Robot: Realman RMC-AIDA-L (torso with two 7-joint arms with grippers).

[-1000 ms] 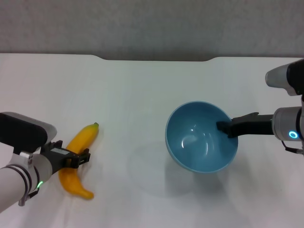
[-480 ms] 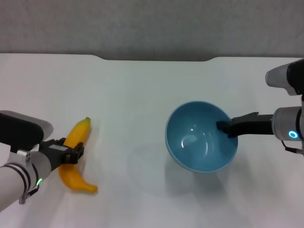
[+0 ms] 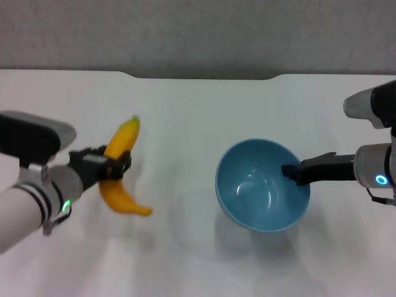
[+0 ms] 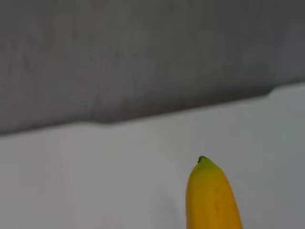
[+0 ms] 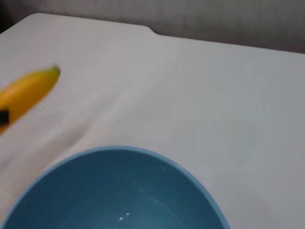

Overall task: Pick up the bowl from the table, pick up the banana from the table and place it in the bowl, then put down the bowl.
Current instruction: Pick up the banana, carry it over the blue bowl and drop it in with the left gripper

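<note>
My left gripper point(image 3: 110, 167) is shut on the yellow banana point(image 3: 122, 170) at its middle and holds it in the air over the left of the white table point(image 3: 185, 111). The banana's stem tip point(image 4: 202, 160) shows in the left wrist view. It also shows in the right wrist view point(image 5: 26, 93). My right gripper point(image 3: 291, 171) is shut on the right rim of the light blue bowl point(image 3: 260, 185) and holds it tilted above the table at the right. The bowl's inside point(image 5: 119, 191) holds nothing.
The table's far edge has a shallow notch point(image 3: 204, 78) with a grey wall behind it. White tabletop lies between banana and bowl.
My left gripper has lifted the banana off the table and moved it up and to the right, toward the bowl. The right gripper and bowl have sunk slightly.
</note>
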